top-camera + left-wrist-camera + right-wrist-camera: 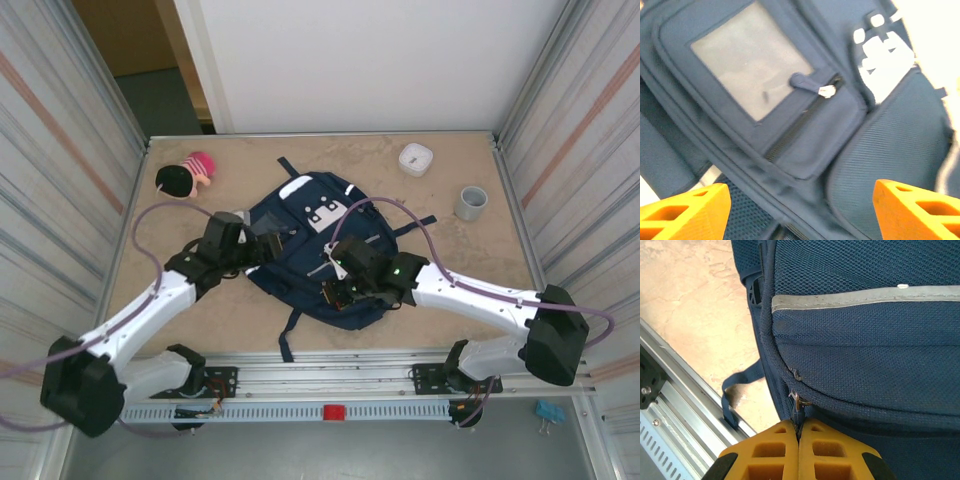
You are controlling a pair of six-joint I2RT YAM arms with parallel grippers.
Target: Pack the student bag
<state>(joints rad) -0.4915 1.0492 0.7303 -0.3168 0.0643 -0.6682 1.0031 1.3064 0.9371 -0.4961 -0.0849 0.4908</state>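
Observation:
The student bag (318, 235), a navy backpack with white patches, lies flat in the middle of the table. My left gripper (268, 246) hovers at its left edge. In the left wrist view this gripper (800, 215) is open, its orange fingers (685, 210) spread wide above the front pocket (805, 135), with nothing between them. A pocket zipper pull (810, 85) lies beyond them. My right gripper (336, 291) is at the bag's near end. There the right gripper (799, 432) is shut on a metal zipper pull (799, 410) of the bag (865, 355), below its grey stripe (865, 297).
A pink and black soft toy (186, 176) lies at the back left. A small white container (416, 158) and a grey cup (471, 202) sit at the back right. The metal rail (330, 365) runs along the near edge; a bag strap (735, 390) reaches toward it.

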